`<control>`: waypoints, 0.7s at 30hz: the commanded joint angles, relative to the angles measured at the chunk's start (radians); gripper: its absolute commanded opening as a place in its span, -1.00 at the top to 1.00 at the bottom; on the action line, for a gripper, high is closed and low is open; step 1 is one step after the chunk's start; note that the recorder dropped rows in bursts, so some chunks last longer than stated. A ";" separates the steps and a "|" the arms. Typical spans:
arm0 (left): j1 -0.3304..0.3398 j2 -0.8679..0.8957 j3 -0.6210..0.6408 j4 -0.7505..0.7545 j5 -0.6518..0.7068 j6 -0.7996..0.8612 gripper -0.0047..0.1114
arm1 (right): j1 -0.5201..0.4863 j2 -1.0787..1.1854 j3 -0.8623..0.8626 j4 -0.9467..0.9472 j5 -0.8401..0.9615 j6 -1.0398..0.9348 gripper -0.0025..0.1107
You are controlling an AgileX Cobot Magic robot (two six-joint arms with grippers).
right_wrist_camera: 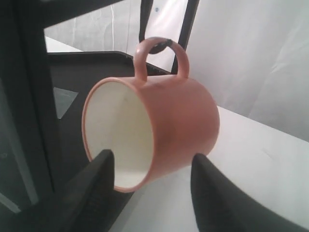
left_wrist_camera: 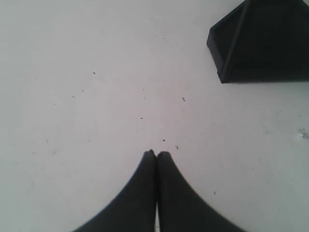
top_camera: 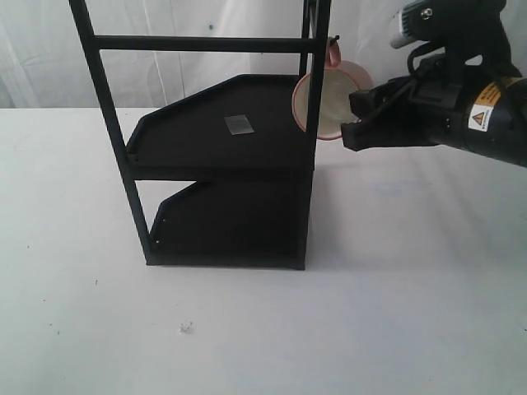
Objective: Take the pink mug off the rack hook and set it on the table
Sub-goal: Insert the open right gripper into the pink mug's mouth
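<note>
The pink mug (right_wrist_camera: 169, 125) hangs by its handle on the rack hook (right_wrist_camera: 162, 44). The right end effector (right_wrist_camera: 152, 157) stands wide, flanking the mug, not gripping. Hazard: uneven contact may swing the mug off the hook, dropping it onto the tabletop (right_wrist_camera: 260, 154).

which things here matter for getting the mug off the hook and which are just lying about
Job: salmon-pink ceramic mug, thin black metal rack hook, black metal rack, white table, right gripper.
Lying about: small grey square sticker, white crumb, left gripper.
</note>
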 commanded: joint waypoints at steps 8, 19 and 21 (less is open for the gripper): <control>-0.002 -0.005 0.002 -0.007 -0.001 -0.001 0.92 | 0.005 0.052 -0.012 0.004 -0.059 -0.026 0.14; -0.002 -0.005 0.002 -0.007 -0.001 -0.001 0.92 | 0.010 0.136 -0.019 0.006 -0.177 -0.062 0.14; -0.002 -0.005 0.002 -0.007 -0.001 -0.001 0.92 | 0.010 0.145 -0.032 0.006 -0.169 -0.062 0.14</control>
